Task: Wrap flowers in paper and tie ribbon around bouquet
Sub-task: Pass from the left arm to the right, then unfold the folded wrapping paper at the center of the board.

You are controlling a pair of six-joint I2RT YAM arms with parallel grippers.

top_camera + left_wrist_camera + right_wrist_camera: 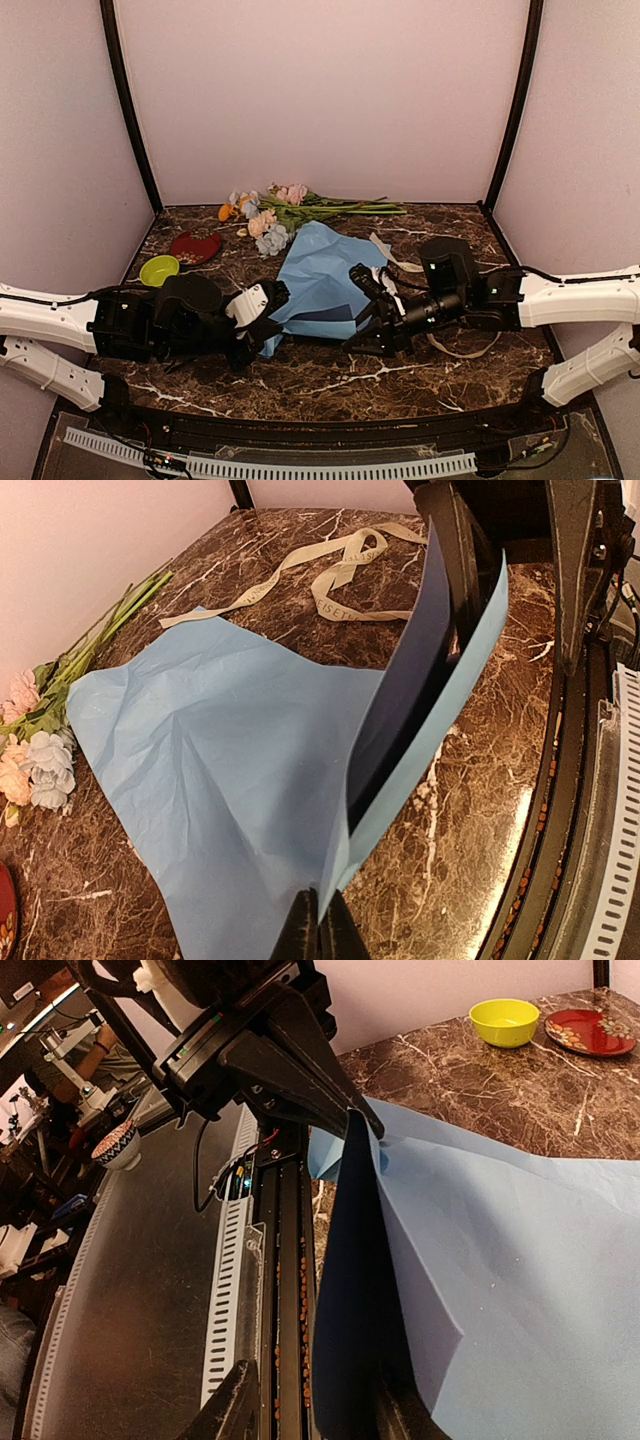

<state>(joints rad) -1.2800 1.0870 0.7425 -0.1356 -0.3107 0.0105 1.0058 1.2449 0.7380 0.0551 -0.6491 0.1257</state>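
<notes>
Paper — thin light-blue sheet, navy underside (220,780): near corner pinched in clenched left gripper (320,928); raised fold stands inside right gripper (315,1410), jaws parted — not clamped. Remainder flat on brown marble table (420,370), toward the back.

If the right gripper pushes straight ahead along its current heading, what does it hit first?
The upright fold of the paper, which stands between the open jaws of the right gripper; pushing on would likely crumple it. Just beyond, apparently in line, is the left gripper, pinching that same edge.
</notes>
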